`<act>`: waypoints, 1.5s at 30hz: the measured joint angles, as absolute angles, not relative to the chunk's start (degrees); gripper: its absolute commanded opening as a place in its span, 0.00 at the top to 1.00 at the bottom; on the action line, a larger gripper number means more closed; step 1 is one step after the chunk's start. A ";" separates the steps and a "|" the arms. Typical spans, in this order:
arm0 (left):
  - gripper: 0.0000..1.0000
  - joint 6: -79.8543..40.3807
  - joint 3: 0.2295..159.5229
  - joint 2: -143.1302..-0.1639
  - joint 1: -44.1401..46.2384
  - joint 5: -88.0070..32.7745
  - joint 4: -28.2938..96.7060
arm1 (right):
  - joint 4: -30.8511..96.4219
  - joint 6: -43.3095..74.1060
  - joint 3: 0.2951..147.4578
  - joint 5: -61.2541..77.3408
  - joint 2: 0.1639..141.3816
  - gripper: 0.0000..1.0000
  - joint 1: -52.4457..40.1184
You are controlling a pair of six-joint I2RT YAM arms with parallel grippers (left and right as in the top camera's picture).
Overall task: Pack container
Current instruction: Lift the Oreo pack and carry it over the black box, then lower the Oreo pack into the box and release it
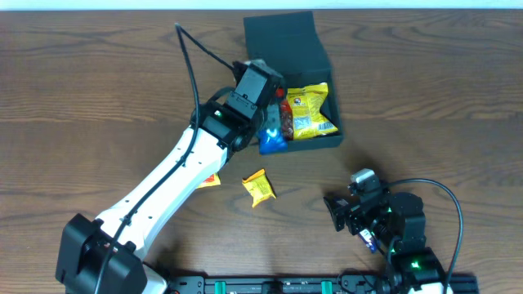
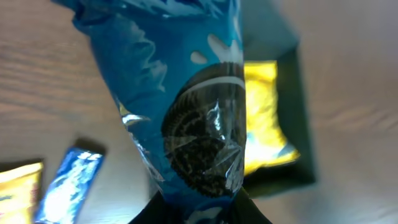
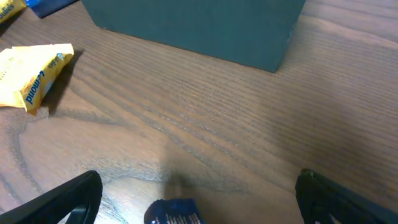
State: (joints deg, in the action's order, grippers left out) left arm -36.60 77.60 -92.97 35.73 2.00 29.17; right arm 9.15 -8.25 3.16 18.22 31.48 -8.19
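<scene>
The container (image 1: 315,61), a dark teal-black box with its flap lid standing open, sits at the far middle of the table. Inside lie a yellow packet (image 1: 310,114) and a red one (image 1: 286,116). My left gripper (image 1: 265,102) hangs over the box's left edge, shut on a blue cookie packet (image 2: 199,124) that fills the left wrist view. Beyond it show the yellow packet (image 2: 264,118) and the box wall (image 2: 305,124). My right gripper (image 1: 341,211) rests open near the front right, and the end of a small dark blue packet (image 3: 174,213) shows between its fingers (image 3: 68,199).
A yellow packet (image 1: 259,186) lies loose on the table in front of the box, also seen as the yellow packet (image 3: 37,74) in the right wrist view. Another yellow-orange packet (image 1: 211,180) pokes out from under the left arm. A blue bar (image 2: 68,183) lies on the wood left of the box.
</scene>
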 measured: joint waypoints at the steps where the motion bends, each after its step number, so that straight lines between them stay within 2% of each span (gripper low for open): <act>1: 0.83 -39.59 77.60 -92.99 35.73 2.09 27.09 | 9.15 -8.25 3.16 18.22 31.48 0.01 -8.19; 8: 0.83 -59.75 77.60 -97.93 35.73 2.15 15.57 | 9.15 -8.23 3.16 18.22 31.46 0.01 -8.19; 13: 0.87 -72.69 77.69 -102.41 35.75 2.13 10.48 | 9.15 -8.25 3.16 18.22 31.48 0.01 -8.19; 20: 0.86 -87.59 86.98 -111.22 36.69 2.26 4.51 | 9.15 -8.23 3.16 18.22 31.48 0.01 -8.19; 33: 0.84 -104.27 91.44 -117.01 37.41 8.27 9.28 | 9.15 -8.23 3.16 18.22 31.48 0.01 -8.19; 45: 0.79 -107.87 91.44 -118.15 37.89 12.49 10.96 | 9.15 -8.23 3.16 18.22 31.48 0.01 -8.19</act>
